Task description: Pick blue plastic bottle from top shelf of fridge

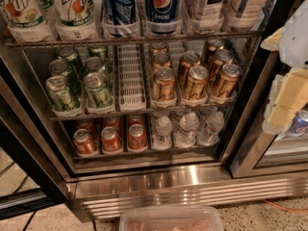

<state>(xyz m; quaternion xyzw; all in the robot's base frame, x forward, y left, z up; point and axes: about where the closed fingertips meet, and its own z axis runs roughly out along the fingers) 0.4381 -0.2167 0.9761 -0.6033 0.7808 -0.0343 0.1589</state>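
The fridge (159,184) stands open in front of me. Its top shelf (134,38), a wire rack with white lane trays, runs along the top of the view. Two bottles with pale blue-white labels and brownish liquid stand at its right end. The blue plastic bottle (208,4) is one of the dark blue Pepsi bottles, and a second like it (248,4) stands beside it; their caps are out of view. Dark blue Pepsi bottles (162,6) stand in the middle and 7UP bottles (72,6) on the left. My gripper (288,97) is at the right edge, below and right of the shelf, in front of the door frame.
The middle rack holds green cans (79,83), an empty white lane tray (131,76) and gold cans (192,78). The bottom rack holds red cans (110,138) and small water bottles (187,129). A clear plastic bin (171,219) sits at the bottom edge. A blue can (299,121) shows behind the gripper.
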